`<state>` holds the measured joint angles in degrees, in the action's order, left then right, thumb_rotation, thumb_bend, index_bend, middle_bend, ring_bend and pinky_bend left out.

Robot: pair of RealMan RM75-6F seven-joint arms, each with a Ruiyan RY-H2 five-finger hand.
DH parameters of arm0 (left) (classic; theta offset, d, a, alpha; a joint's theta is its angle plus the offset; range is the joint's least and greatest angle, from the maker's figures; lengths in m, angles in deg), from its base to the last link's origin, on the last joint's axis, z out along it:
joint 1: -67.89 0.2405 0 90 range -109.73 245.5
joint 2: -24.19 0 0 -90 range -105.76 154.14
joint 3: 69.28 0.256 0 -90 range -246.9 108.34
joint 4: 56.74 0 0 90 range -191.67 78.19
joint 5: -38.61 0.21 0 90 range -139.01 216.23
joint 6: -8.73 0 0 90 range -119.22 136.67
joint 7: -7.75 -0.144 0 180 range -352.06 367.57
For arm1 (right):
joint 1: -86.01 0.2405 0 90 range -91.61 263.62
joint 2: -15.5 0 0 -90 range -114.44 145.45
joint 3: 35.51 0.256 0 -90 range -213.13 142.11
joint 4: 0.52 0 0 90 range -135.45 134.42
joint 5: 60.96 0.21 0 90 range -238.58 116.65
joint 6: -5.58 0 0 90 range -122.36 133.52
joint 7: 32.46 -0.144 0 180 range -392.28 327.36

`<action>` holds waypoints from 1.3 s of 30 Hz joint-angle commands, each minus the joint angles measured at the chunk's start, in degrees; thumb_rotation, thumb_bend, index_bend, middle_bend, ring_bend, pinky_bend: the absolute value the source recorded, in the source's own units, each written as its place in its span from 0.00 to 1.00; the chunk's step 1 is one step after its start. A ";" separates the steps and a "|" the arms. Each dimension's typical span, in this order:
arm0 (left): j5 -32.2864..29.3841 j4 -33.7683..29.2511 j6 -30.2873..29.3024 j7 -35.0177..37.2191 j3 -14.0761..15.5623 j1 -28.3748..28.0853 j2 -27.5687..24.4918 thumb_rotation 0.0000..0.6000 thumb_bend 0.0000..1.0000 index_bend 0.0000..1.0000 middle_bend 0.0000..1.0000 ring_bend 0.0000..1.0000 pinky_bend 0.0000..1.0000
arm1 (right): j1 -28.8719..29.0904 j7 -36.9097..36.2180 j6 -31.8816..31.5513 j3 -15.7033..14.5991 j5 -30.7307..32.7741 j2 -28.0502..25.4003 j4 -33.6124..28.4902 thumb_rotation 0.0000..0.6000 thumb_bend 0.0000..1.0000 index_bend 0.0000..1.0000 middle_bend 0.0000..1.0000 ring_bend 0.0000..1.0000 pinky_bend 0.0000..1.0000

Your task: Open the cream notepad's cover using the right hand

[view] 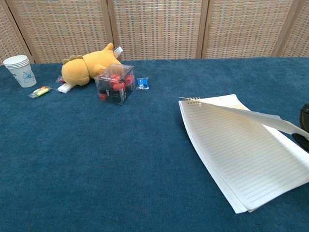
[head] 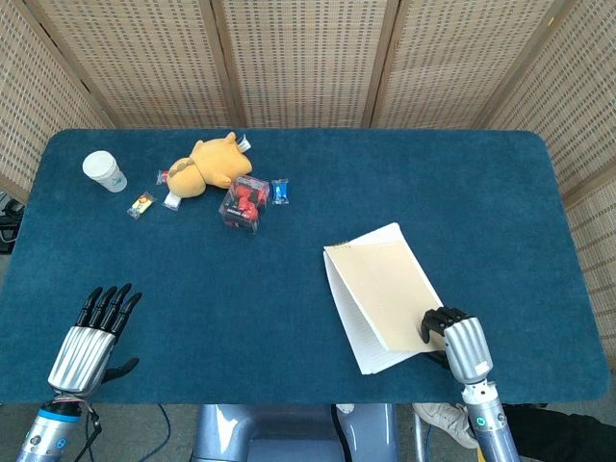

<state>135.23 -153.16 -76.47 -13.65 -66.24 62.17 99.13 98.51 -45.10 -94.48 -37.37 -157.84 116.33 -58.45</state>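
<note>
The cream notepad point(head: 385, 294) lies on the blue table, right of centre near the front edge. Its cream cover point(view: 251, 115) is lifted off the lined pages point(view: 241, 154), hinged at the spiral end. My right hand point(head: 454, 342) pinches the cover's near corner; in the chest view only a sliver of the right hand point(view: 304, 123) shows at the right edge. My left hand point(head: 93, 332) hovers at the front left with fingers spread and nothing in it.
A yellow plush toy point(head: 207, 164), a clear box of red pieces point(head: 244, 203), a small blue packet point(head: 280, 191) and wrapped sweets point(head: 141, 204) sit at the back left. A paper cup point(head: 104, 171) stands further left. Wicker screens surround the table point(head: 192, 289).
</note>
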 commanded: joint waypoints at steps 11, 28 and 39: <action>0.38 -0.05 -0.03 -0.57 0.16 0.14 0.18 1.00 0.00 0.00 0.00 0.00 0.00 | -3.39 -0.49 -2.49 -2.12 -2.22 -1.93 0.55 1.00 0.62 0.79 0.74 0.62 0.71; 0.84 -0.04 -0.18 -0.92 0.23 0.27 0.31 1.00 0.00 0.00 0.00 0.00 0.00 | -7.45 0.09 -5.83 -3.74 -4.22 -4.35 0.80 1.00 0.62 0.79 0.74 0.62 0.71; 1.00 -0.12 -0.21 -0.89 0.22 0.31 0.26 1.00 0.00 0.00 0.00 0.00 0.00 | -10.02 -1.85 -7.54 -4.25 -4.42 -5.99 2.07 1.00 0.62 0.79 0.74 0.62 0.71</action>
<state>136.22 -153.28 -76.68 -14.54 -66.02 62.48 99.39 88.73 -46.67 -101.82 -41.52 -162.24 110.50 -56.50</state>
